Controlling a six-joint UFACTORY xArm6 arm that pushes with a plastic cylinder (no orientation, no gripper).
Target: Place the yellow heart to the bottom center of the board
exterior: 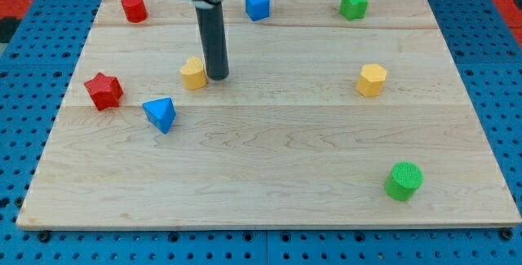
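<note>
The yellow heart [193, 73] lies on the wooden board [269, 159] left of centre, in the upper half. My tip [217, 77] stands just to the heart's right, touching or nearly touching its right side. The dark rod rises from there toward the view's top.
A red star [103, 90] and a blue triangle [160, 114] lie left of the heart. A red cylinder [134, 8], a blue cube [257, 5] and a green star [353, 4] line the top edge. A yellow hexagon [371, 80] sits right; a green cylinder [404, 180] bottom right.
</note>
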